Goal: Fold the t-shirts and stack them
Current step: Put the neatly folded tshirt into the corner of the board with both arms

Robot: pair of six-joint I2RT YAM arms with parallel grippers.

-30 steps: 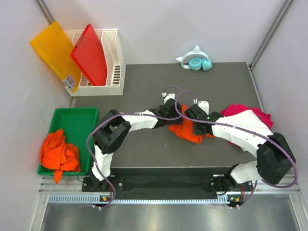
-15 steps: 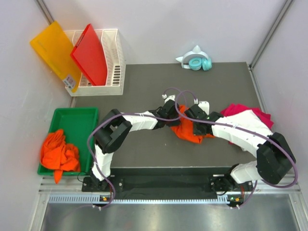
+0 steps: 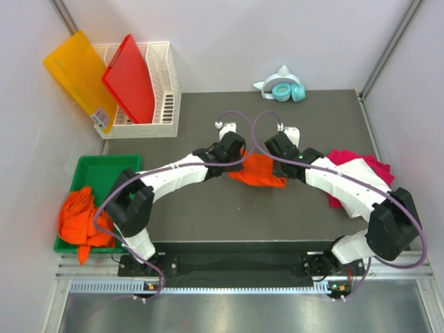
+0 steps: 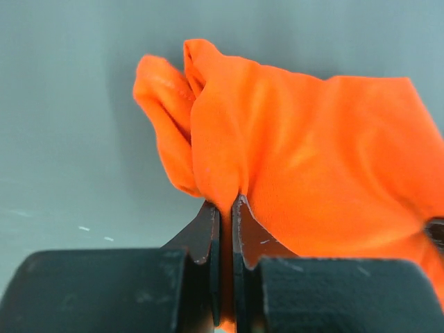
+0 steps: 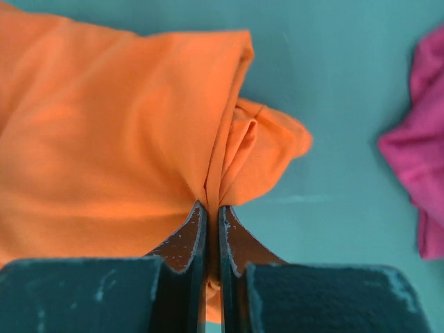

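The middle shirt is held up over the centre of the table, with the left gripper on its left edge and the right gripper on its right edge. The right shirt lies near the table's right edge. Left of the table, a tray holds the shirt heap. Behind the tray stands a basket with one board in it and a second board just left of it. Headphones sit at the far edge.

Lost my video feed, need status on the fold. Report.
Left claw shut on orange t-shirt, one bunched edge. Right claw shut on its opposite edge. Pink t-shirt lies to the right, apart, not in the way.
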